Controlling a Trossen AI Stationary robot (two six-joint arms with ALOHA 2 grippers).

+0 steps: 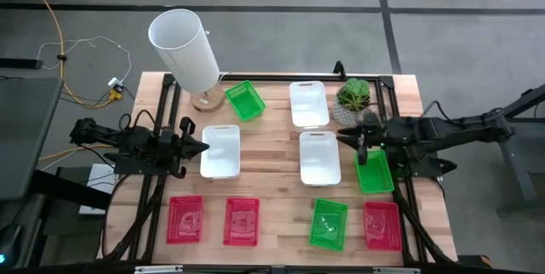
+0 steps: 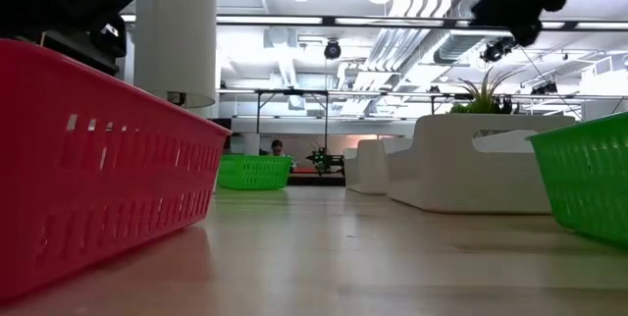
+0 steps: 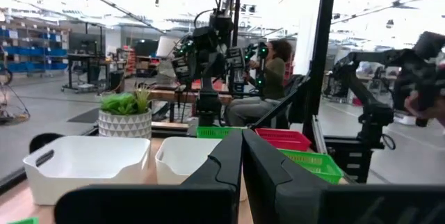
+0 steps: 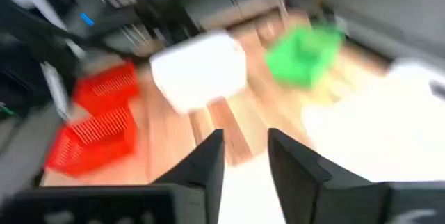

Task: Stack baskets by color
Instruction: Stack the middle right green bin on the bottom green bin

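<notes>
Nine baskets lie singly, bottoms on the wooden table. The green ones are at the far left (image 1: 245,100), at the right edge (image 1: 373,172) and at the near right (image 1: 328,223). White ones lie at the far middle (image 1: 308,104), left of centre (image 1: 220,151) and right of centre (image 1: 320,156). Red ones line the near edge (image 1: 186,219) (image 1: 242,221) (image 1: 382,225). My left gripper (image 1: 202,146) (image 3: 242,165) is shut beside the left white basket, with nothing in it. My right gripper (image 1: 349,136) (image 4: 245,156) is open, raised by the right white basket's far right corner.
A tall white cylinder (image 1: 186,48) stands at the table's far left corner, and a small potted plant (image 1: 353,95) at the far right. Black frame rails run along the table's left and right edges. A person (image 3: 274,78) sits in the room beyond the table.
</notes>
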